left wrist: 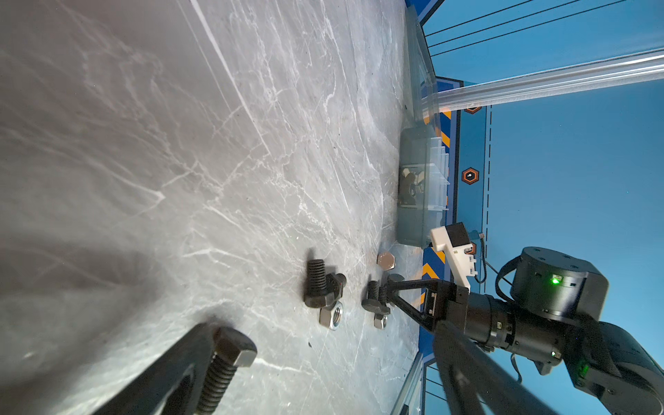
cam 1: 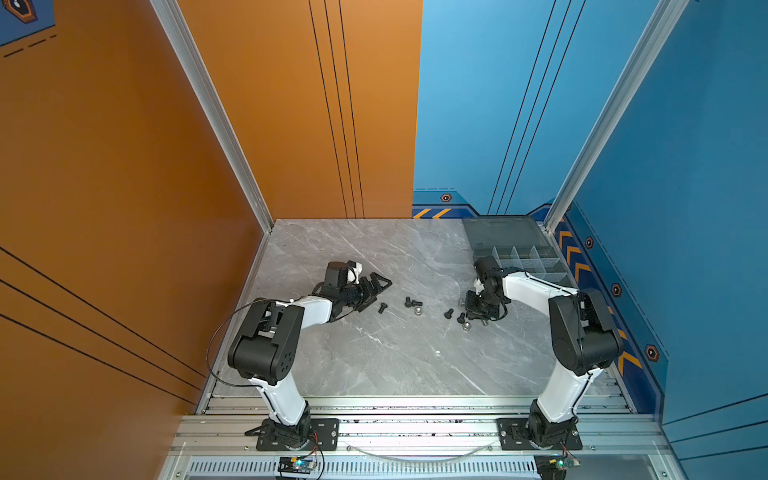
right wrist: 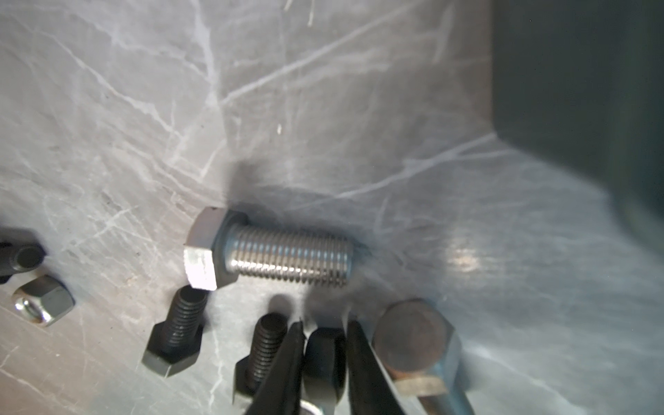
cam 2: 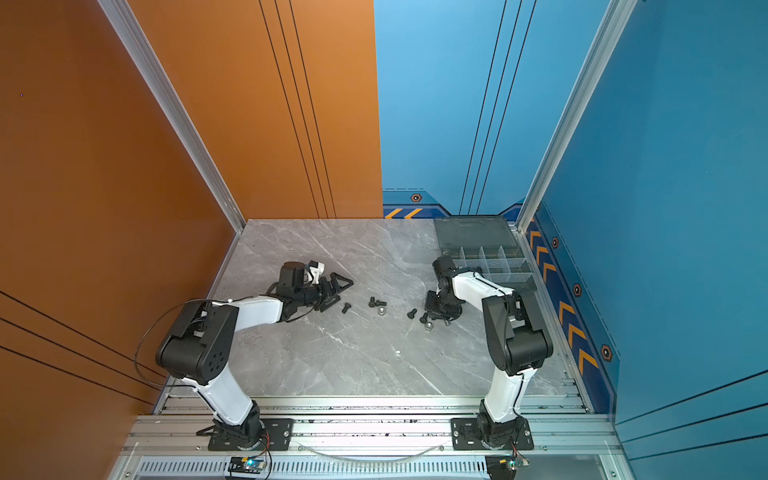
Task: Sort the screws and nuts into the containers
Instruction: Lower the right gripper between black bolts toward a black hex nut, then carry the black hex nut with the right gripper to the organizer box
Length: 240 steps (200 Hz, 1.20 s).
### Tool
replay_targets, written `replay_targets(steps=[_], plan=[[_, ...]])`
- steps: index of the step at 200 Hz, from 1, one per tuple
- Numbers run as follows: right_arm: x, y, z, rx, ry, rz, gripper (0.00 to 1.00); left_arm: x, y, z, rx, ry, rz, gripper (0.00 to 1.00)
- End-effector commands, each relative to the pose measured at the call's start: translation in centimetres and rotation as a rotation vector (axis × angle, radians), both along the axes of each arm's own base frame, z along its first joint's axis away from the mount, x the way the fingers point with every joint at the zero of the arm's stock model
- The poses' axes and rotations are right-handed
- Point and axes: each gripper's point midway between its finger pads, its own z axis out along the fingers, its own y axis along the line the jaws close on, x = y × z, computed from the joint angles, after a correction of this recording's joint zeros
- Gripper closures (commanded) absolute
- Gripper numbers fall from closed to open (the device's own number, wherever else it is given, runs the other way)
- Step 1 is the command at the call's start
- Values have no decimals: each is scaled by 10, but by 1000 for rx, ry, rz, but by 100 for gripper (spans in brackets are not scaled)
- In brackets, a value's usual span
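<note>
My right gripper is closing on a dark hex piece lying on the marble table. Round it lie two black screws, a long silver screw and another silver screw seen head-on. In both top views this gripper points down into that cluster. My left gripper is held low over the table, open, with a black screw lying near one finger. Between the arms lie two more black screws and a silver nut. The containers are at the back right.
The organizer's lid lies open flat behind its compartments, against the blue wall. Some hardware shows through the box wall. A silver nut sits just in front of the right gripper. Aluminium rails run along the table's front edge.
</note>
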Motion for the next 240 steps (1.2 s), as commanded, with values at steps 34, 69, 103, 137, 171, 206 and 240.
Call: replay_targets(steps=[34, 69, 103, 137, 171, 206, 240], plan=[[-1, 1, 5, 60, -1, 15, 100, 1, -4, 2, 2, -15, -20, 2], [29, -4, 69, 207, -165, 13, 100, 1, -4, 9, -4, -29, -20, 2], [72, -69, 118, 160, -322, -133, 100, 3, -6, 14, -6, -41, -20, 2], [113, -143, 133, 38, -368, -266, 100, 3, -8, 15, -9, -42, -24, 2], [145, -191, 127, -28, -372, -364, 100, 4, -7, 16, -6, -47, -17, 2], [164, -202, 113, -23, -355, -392, 100, 3, -9, 18, -6, -50, -18, 2], [164, -193, 94, -12, -314, -372, 100, 3, -10, 19, -6, -54, -18, 2]])
